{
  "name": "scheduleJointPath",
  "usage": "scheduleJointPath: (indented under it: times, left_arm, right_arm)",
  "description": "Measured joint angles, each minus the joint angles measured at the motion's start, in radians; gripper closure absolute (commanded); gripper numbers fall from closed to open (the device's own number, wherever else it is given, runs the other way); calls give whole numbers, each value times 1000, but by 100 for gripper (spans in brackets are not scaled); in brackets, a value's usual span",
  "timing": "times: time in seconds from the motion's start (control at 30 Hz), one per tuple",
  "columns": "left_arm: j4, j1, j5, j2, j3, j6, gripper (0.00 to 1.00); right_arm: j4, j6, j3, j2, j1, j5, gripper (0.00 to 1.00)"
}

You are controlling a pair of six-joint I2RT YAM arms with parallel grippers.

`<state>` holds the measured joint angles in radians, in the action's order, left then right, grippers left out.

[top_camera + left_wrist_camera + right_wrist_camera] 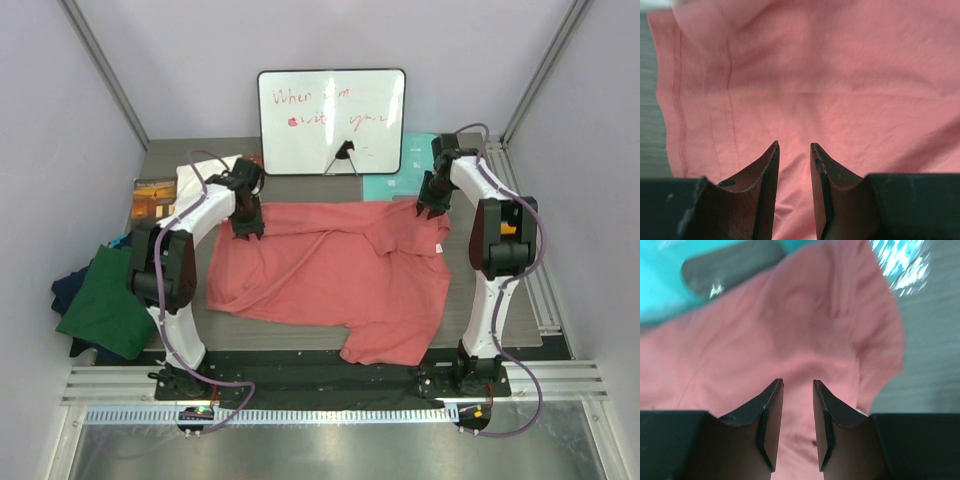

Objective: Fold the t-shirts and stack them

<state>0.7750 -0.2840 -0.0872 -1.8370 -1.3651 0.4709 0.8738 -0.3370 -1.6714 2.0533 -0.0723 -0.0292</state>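
Observation:
A large salmon-pink t-shirt (pixel 330 275) lies spread and wrinkled across the middle of the table. My left gripper (pixel 247 228) is over its far left corner. In the left wrist view the left gripper (pixel 794 145) has its jaws a little apart, with pink cloth (pixel 840 75) lying below and between them. My right gripper (pixel 432 208) is over the shirt's far right corner. In the right wrist view the right gripper (pixel 797 381) also has its jaws a little apart over pink cloth (pixel 790 330). A dark green t-shirt (pixel 105 305) lies on navy ones (pixel 68 288) at the left edge.
A whiteboard (pixel 332 120) stands at the back centre. A pale-teal mat (pixel 395 185) lies behind the shirt's right corner and shows in the right wrist view (pixel 660 285). An orange box (pixel 153 197) sits at the back left. Walls close in on both sides.

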Motion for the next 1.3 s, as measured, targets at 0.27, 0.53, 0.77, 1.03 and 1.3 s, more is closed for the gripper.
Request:
scheduleJointPath:
  times: [0.27,0.53,0.77,1.03,1.3]
  left_arm:
    - [-40,7,2,-140,-152,-12,78]
    - [-51,23,10,-291,-251,-14,100]
    - [-40,64,56,-325,-304,-2,100]
    - [-12,114,102,-399,-425,-3,90]
    - [-41,116,113,-341,-344,-11,62]
  right_arm:
    - [-34,-16,-159,181,33,40,74]
    - [-34,-17,-202,225,31,77,89]
    - [-19,-18,-232,243,47,89,91]
    - [47,-28,-335,300,79,58,74]
    - [7,-29,-328,278,94,-16,64]
